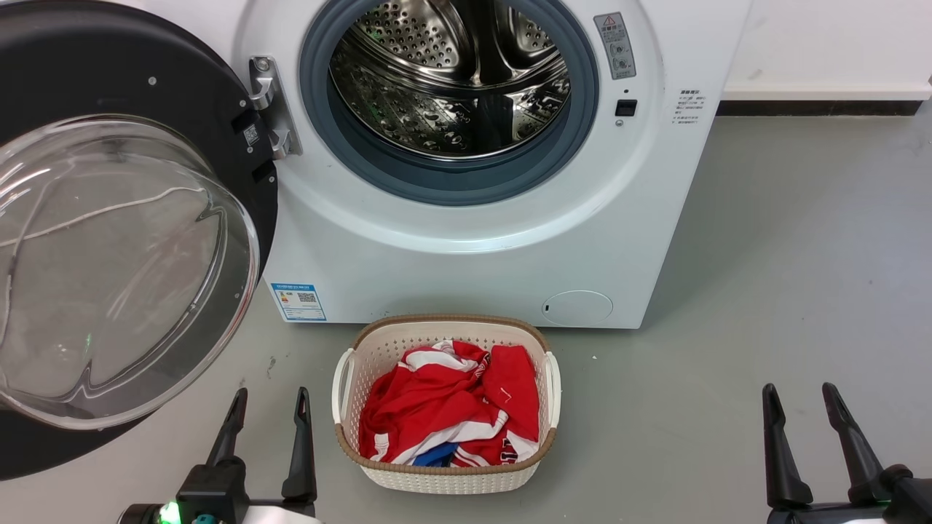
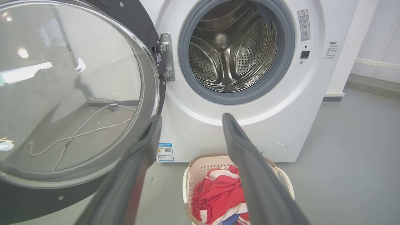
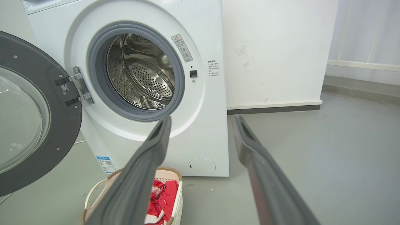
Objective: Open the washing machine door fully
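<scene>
Hanging wide open on its hinge, the washing machine door is standing out to the left of the white washing machine. Its inner face, with the clear domed glass and the black rim, is facing the head camera, and the grey-ringed steel drum opening is lying fully uncovered. The left gripper is hovering well above the grey floor, near the door's lower rim and not touching it, its fingers spread apart and gripping nothing. The right gripper is hovering off to the right of the machine's front, its fingers likewise parted and empty. Between the two grippers, a white woven basket is sitting on the floor just in front of the machine, holding red, white and blue clothes.
</scene>
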Available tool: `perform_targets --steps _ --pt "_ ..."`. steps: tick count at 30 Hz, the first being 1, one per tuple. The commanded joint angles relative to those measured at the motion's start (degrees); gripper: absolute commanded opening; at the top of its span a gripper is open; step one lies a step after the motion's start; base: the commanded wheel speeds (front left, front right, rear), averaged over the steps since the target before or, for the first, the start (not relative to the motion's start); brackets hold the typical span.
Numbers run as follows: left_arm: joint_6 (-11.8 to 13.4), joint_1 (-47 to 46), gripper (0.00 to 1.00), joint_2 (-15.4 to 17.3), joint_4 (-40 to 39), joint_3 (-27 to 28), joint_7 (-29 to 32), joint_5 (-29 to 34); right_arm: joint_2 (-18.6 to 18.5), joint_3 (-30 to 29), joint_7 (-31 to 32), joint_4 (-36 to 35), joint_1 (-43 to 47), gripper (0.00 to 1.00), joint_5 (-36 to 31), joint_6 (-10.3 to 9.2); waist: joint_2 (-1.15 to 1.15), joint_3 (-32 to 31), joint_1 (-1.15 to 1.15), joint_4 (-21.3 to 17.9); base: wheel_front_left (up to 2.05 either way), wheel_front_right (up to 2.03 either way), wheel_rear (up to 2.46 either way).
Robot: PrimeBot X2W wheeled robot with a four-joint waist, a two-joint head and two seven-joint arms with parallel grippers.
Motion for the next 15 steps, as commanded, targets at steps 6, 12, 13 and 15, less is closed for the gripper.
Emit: perform_targets --steps 6,12,13,15 --pt "0.4 0.2 1.00 -0.1 1.1 -0.2 0.1 0.1 0.1 0.1 -0.1 0.4 0.3 1.00 0.5 -0.01 0.00 0.1 0.00 0.2 0.00 0.00 0.00" --pt "0.3 0.4 0.00 0.0 3.5 -0.4 0.1 -0.2 0.0 0.3 0.1 2.3 0.3 0.00 0.3 0.00 0.00 0.1 0.00 0.2 0.00 0.00 0.00" --pt "0.3 0.2 0.00 0.0 3.8 -0.3 0.4 -1.1 0.0 0.4 0.2 2.6 0.3 0.00 1.1 0.00 0.00 0.1 0.00 0.2 0.00 0.00 0.00" --pt "0.0 -0.4 0.00 0.0 4.2 0.1 1.1 -3.6 -0.1 0.5 0.6 2.8 -0.1 0.00 3.7 0.00 0.00 0.1 0.00 0.2 0.00 0.00 0.00"
